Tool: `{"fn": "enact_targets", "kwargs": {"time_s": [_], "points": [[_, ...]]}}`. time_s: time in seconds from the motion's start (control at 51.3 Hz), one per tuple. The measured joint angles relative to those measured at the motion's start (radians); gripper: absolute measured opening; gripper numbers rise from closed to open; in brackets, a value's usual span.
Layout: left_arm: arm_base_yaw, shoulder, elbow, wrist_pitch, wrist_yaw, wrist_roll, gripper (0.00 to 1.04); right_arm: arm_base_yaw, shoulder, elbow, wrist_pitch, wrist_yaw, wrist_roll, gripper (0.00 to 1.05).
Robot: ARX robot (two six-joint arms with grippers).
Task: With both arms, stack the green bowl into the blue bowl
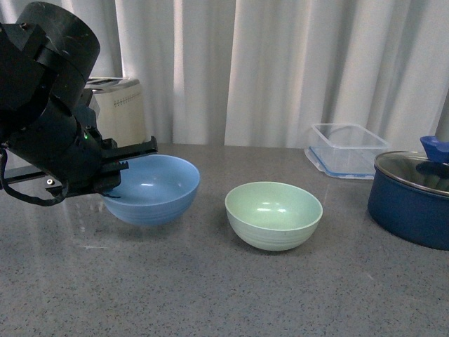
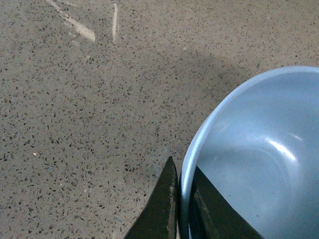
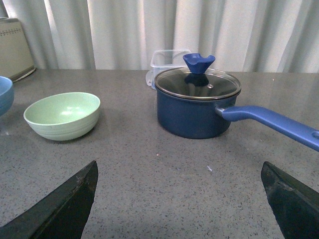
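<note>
"On the left half of the counter (image 1: 210,295), what is recorded?"

"The blue bowl (image 1: 151,189) is gripped at its left rim by the left gripper (image 2: 182,167). The jaws are closed onto the wall, with one finger inside and one outside."

"And the right gripper (image 3: 178,167)?"

"Its jaws are spread wide and nothing is held. Only bare counter is seen between them."

"The green bowl (image 1: 273,215)?"

"It is set upright on the counter, near the blue bowl on its right, apart from it and untouched. A lidded navy pot (image 1: 410,200) is noted further right."
</note>
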Motion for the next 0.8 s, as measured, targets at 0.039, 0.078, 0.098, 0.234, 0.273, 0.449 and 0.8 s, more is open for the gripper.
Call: {"fn": "enact_targets", "kwargs": {"time_s": [0.039,0.078,0.098,0.234,0.273,0.449,0.8], "points": [[-0.001,0.006,0.000,0.000,0.000,0.000,0.04,0.000,0.000,0.000,0.000,0.000,0.000,0.95],[-0.003,0.012,0.000,0.000,0.000,0.000,0.04,0.000,0.000,0.000,0.000,0.000,0.000,0.95],[-0.003,0.013,0.000,0.000,0.000,0.000,0.04,0.000,0.000,0.000,0.000,0.000,0.000,0.95],[-0.013,0.028,0.000,0.004,0.000,-0.001,0.04,0.000,0.000,0.000,0.000,0.000,0.000,0.95],[-0.017,0.034,0.000,0.006,0.001,-0.003,0.04,0.000,0.000,0.000,0.000,0.000,0.000,0.95],[-0.031,0.050,0.002,0.006,0.000,-0.004,0.04,0.000,0.000,0.000,0.000,0.000,0.000,0.95],[-0.039,0.073,0.010,0.014,0.000,-0.004,0.04,0.000,0.000,0.000,0.000,0.000,0.000,0.95]]}}
